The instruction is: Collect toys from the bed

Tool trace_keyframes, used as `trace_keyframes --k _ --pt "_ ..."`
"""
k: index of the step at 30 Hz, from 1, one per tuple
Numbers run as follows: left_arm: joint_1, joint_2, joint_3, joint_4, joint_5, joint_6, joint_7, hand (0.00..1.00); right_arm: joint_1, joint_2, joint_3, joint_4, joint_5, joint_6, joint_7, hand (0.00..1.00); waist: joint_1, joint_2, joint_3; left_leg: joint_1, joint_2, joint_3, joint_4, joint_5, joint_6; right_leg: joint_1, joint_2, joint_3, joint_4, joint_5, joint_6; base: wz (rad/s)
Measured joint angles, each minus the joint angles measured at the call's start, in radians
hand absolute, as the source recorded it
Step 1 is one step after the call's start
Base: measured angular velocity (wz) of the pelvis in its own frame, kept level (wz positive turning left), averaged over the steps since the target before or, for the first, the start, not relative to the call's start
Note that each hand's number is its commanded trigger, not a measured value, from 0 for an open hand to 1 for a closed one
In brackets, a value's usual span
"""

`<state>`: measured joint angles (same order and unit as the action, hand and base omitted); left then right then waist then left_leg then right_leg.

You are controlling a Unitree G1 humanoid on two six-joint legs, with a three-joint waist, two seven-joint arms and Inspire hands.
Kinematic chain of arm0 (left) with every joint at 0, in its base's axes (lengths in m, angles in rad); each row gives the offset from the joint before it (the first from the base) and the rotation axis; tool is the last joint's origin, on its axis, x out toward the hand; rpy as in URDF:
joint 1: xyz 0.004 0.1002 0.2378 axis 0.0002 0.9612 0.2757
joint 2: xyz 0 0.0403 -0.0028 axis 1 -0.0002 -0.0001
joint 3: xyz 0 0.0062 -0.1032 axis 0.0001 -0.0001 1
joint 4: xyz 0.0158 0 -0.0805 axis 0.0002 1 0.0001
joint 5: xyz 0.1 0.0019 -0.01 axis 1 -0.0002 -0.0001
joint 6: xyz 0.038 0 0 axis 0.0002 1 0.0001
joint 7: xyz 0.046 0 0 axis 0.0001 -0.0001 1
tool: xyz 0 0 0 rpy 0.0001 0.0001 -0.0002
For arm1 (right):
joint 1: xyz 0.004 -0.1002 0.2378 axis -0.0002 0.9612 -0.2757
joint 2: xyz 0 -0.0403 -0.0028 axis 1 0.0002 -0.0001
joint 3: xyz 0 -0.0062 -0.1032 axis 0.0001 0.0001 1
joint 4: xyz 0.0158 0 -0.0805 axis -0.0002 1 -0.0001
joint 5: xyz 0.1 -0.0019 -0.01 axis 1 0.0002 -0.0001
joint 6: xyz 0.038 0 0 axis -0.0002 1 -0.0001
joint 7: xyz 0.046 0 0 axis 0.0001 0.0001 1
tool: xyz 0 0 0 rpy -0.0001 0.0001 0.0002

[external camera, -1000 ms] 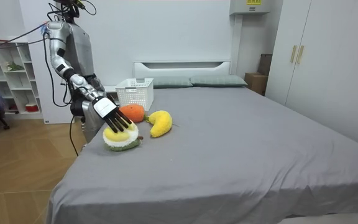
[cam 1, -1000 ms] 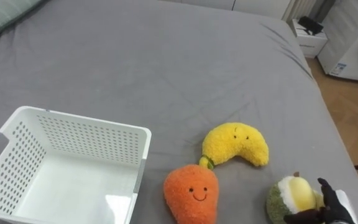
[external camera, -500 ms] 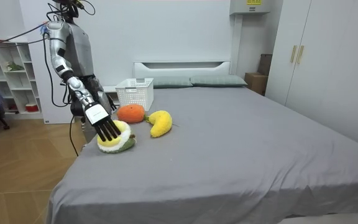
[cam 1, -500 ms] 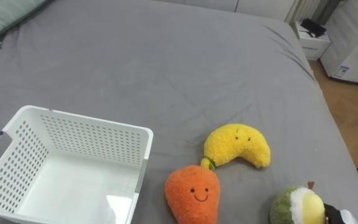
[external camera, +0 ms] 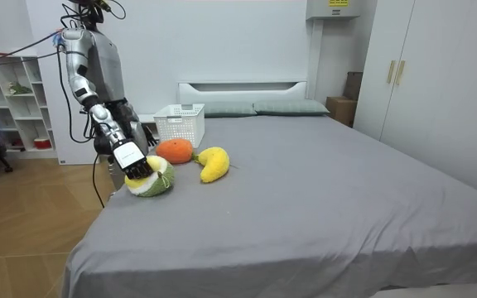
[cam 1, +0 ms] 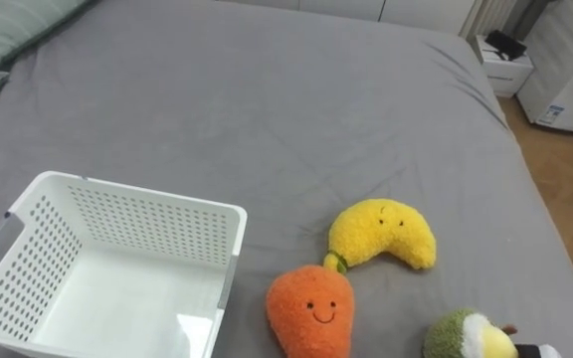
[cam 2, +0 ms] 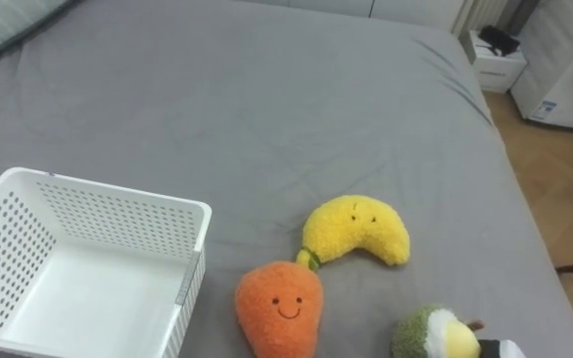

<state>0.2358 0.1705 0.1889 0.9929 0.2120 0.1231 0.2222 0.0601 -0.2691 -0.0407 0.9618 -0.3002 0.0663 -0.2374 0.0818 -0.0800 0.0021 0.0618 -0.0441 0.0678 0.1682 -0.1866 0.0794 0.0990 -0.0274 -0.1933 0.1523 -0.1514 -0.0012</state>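
- Room view: the robot stands at the bed's (external camera: pixel 305 190) edge with its right hand (external camera: pixel 136 164) down on the green toy (external camera: pixel 152 180), which lies tilted there; I cannot tell whether the fingers clasp it
- Eye views show the toy close: round, fuzzy green rind, white-and-yellow face turned up, dark stem pointing right
- Left of the hand lies the carrot (cam 1: pixel 307 310); the banana (cam 1: pixel 384 231) is beyond it, arched, both ends toward the robot; the basket (cam 1: pixel 117 189) is farthest left
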Motion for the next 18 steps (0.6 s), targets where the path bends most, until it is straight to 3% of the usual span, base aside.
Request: trace_keyframes --k 6,8,10,18 --pt "-0.001 -0.001 -0.002 0.006 -0.001 0.0 -0.002 0.0 -0.001 -0.001 -0.004 -0.022 0.019 0.006 0.001 1.0 0.002 -0.005 0.0013 -0.002 0.0 0.005 -0.001 0.0 0.001 -0.003 0.0 0.002 0.001 0.0 0.0 -0.02" --pt "0.0 -0.002 -0.002 -0.005 -0.001 0.0 -0.002 0.0 0.005 -0.002 -0.012 -0.124 0.049 0.032 0.018 1.0 -0.007 -0.007 0.0057 -0.008 0.0 0.008 -0.001 0.0 0.001 -0.011 -0.001 0.003 0.005 0.0 0.0 -0.05" --pt "-0.008 -0.002 0.002 -0.006 0.0 0.0 -0.001 0.0 0.006 -0.002 -0.013 -0.22 0.065 0.033 0.03 1.0 -0.015 -0.004 0.0069 -0.013 0.001 0.011 0.001 0.0 0.001 -0.018 -0.001 0.005 0.009 0.0 0.0 -0.02" --pt "-0.014 -0.002 0.005 -0.004 -0.004 -0.011 0.014 0.0 0.026 0.001 -0.012 -0.581 0.099 0.02 0.083 1.0 -0.018 0.008 0.0004 -0.007 0.0 0.016 0.0 0.003 0.003 -0.028 -0.001 0.019 0.016 0.0 0.0 -0.01"
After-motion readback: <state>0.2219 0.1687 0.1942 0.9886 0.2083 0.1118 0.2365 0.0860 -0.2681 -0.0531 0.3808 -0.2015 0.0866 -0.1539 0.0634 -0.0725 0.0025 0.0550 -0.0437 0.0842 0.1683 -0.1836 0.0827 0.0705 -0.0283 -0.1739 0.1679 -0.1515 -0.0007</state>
